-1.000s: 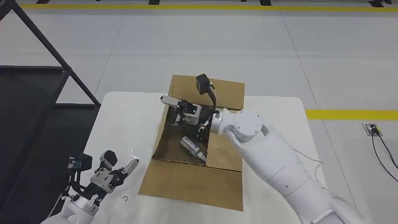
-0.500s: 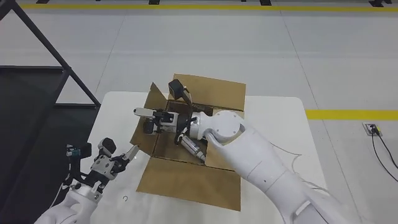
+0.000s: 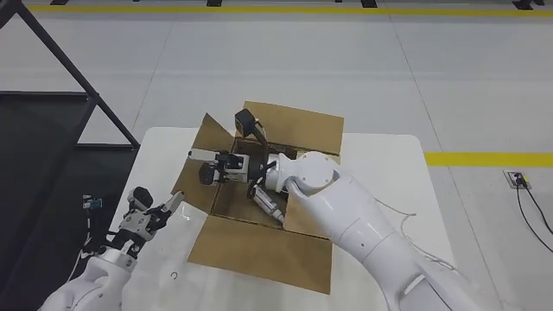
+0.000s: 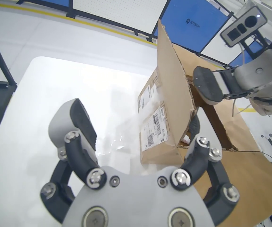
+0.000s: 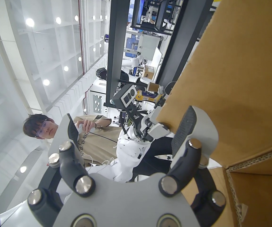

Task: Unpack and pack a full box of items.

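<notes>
From above, the box (image 3: 259,255) sits mid-table (image 3: 380,181) with all its flaps thrown open. The right arm stretches across the opening, so much of the inside is hidden. A grey, tube-like item (image 3: 268,204) still shows at the bottom of the box. The right gripper (image 3: 207,162) is at the box's 9 o'clock side, at the raised left flap (image 3: 206,131), with its jaws apart. The left gripper (image 3: 158,200) is over the table at about 8 o'clock from the box, close to that flap but not touching it, and its jaws are spread too. A small hook-shaped bit (image 3: 174,276) lies on the tabletop near 7 o'clock. A black frame (image 3: 52,95) stands off the table's 9 o'clock edge.

From the left wrist, the left gripper (image 4: 136,124) gapes wide, and its far finger is in front of the box's near corner (image 4: 164,152). The flap (image 4: 173,81) stands upright, with a dark pad (image 4: 207,88) of the right gripper on its inner face. Crumpled clear film (image 4: 112,140) lies on the table against the labelled box wall.

From the right wrist, the right gripper (image 5: 126,131) is open. One finger (image 5: 192,128) rests against the flap's (image 5: 233,60) corner, and the cardboard blocks everything beyond it on that side.
</notes>
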Robot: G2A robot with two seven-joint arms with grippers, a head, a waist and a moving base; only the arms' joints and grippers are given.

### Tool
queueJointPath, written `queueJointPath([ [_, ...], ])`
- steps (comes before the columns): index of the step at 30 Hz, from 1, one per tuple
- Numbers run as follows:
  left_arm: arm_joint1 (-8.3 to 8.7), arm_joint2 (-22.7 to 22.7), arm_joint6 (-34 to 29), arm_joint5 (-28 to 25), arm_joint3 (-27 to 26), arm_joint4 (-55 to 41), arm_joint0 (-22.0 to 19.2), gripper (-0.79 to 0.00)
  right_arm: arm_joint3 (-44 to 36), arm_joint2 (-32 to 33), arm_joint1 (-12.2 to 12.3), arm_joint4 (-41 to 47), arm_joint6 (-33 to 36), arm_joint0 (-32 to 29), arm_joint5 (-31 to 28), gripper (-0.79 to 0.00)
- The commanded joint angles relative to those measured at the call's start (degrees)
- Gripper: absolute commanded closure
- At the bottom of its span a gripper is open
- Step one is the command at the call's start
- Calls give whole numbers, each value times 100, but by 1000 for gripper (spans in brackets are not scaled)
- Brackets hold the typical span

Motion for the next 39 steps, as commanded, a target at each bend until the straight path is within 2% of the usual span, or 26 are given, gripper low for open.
queueJointPath([
  [1,5,-62,-39,4,88,-14,24,-785,-10,183,77,-63,-55,-12,-249,-785],
  [5,20,-164,-201,22,353,27,40,-785,-162,650,340,-276,-76,-161,-575,-785],
  [9,28,-162,-354,50,739,49,-79,-785,-599,1191,673,-644,-179,-539,-644,-785],
  [16,32,62,-640,42,1294,139,-420,-785,-2099,2274,1230,-1259,-327,-1638,-119,-785],
  [23,34,292,-898,15,1489,293,-649,-785,-3506,2985,1529,-1675,-314,-2594,512,-785],
  [29,53,-22,-747,-29,987,65,-414,-785,-3991,3252,1634,-1754,-261,-2971,696,-785],
  [39,122,-989,-886,-256,-695,-416,58,-785,-4230,3510,1768,-1911,59,-3229,815,-785],
])
